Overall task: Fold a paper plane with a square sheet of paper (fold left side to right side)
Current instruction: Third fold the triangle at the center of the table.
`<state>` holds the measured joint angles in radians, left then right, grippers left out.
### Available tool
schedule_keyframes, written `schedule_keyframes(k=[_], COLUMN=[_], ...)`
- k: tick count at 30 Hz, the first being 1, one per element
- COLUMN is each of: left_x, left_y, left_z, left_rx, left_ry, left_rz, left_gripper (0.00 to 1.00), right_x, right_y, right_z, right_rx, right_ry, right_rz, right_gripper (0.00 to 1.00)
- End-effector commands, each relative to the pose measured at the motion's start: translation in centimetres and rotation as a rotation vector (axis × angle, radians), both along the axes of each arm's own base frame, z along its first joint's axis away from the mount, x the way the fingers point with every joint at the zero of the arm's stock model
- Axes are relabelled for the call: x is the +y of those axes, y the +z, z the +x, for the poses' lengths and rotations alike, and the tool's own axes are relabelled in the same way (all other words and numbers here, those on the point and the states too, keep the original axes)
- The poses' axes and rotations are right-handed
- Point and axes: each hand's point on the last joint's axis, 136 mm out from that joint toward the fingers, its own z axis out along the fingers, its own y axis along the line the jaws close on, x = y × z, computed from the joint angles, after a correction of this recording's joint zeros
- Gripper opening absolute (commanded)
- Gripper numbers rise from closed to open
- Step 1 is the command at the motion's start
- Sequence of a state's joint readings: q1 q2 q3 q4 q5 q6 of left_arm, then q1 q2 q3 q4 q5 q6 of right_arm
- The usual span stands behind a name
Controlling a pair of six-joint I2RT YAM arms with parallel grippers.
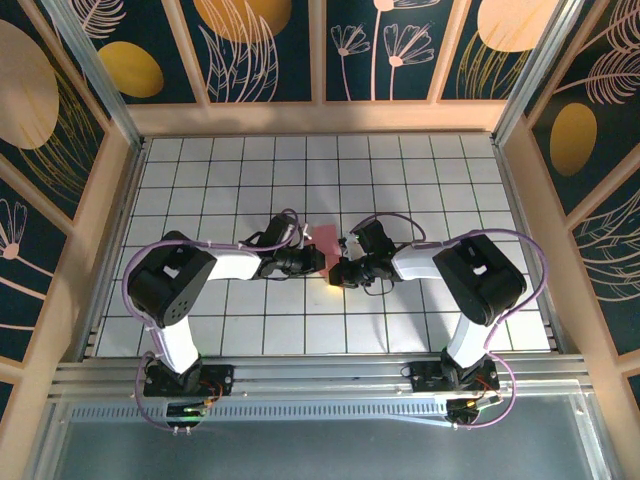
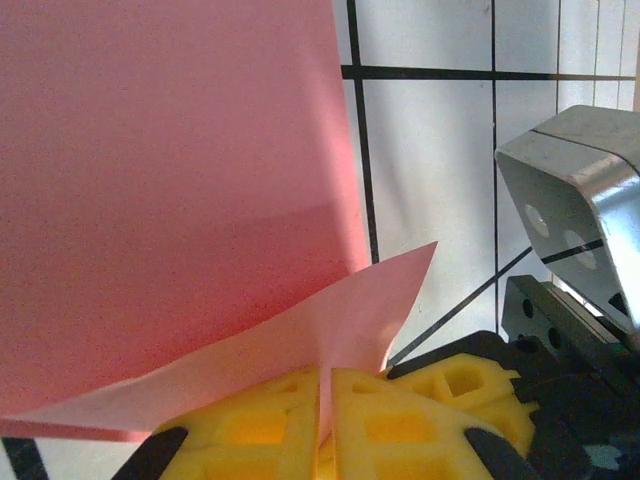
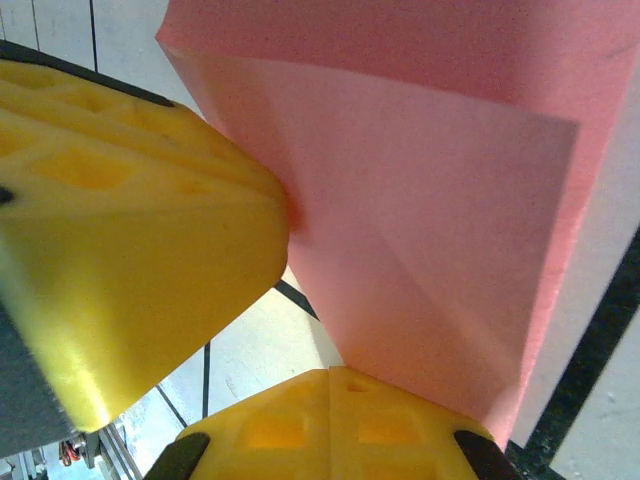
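Centrally on the white gridded counter (image 1: 420,180), between the two arms, sits the square sheet of paper (image 1: 327,238). It is plain salmon pink and partly lifted off the surface. From the left wrist, the sheet (image 2: 170,180) rises as a broad smooth panel with a soft bend across it. A lower flap juts out to a sharp corner on the right. From the right wrist, the paper (image 3: 420,200) shows two overlapping layers with faint diagonal creases.

Both arms reach inward from their bases, elbows out to the sides, wrists nearly meeting at the middle. The left gripper (image 2: 325,400) has its yellow fingers (image 2: 250,430) nearly closed, with the sheet's lower edge in the narrow gap between them. The right gripper (image 3: 330,400) has its fingers pressed fully together, just beside the left one (image 1: 318,262). The paper runs down to the tips of the right fingers (image 3: 270,430), but whether it is caught between them cannot be told.
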<state>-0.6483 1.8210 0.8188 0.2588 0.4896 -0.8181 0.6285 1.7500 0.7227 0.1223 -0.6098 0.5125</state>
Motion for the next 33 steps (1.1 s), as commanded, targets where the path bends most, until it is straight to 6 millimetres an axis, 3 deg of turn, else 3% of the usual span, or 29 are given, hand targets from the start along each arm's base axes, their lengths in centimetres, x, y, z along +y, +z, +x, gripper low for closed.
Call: schedule_keyframes(k=[1,19,27,33], left_x=[-0.1,2.4,5.7,9.1], left_y=[-0.4,-3.6,-4.4,-4.7], left_z=[0.6,0.6,1.7,3.7], left_rx=[0.008,0.07,0.092,0.072], left_ry=[0.022,0.13,0.218,0.278], left_rz=[0.001,0.113,0.091,0.142], left_gripper=[0.11,0.07,0.06,0.06], right_x=[-3.1,-3.9,-4.0,-4.0], right_y=[-4.4,-5.3,-5.6,-5.6], right_z=[-1.5,-2.3,-2.7,-2.8], right_rx=[0.09,0.128,0.144,0.147], right_ry=[-0.054,-0.037,-0.032,-0.027], right_rz=[-0.196,-0.26,-0.263,-0.263], right_gripper=[0.0,0.0,0.0,0.0])
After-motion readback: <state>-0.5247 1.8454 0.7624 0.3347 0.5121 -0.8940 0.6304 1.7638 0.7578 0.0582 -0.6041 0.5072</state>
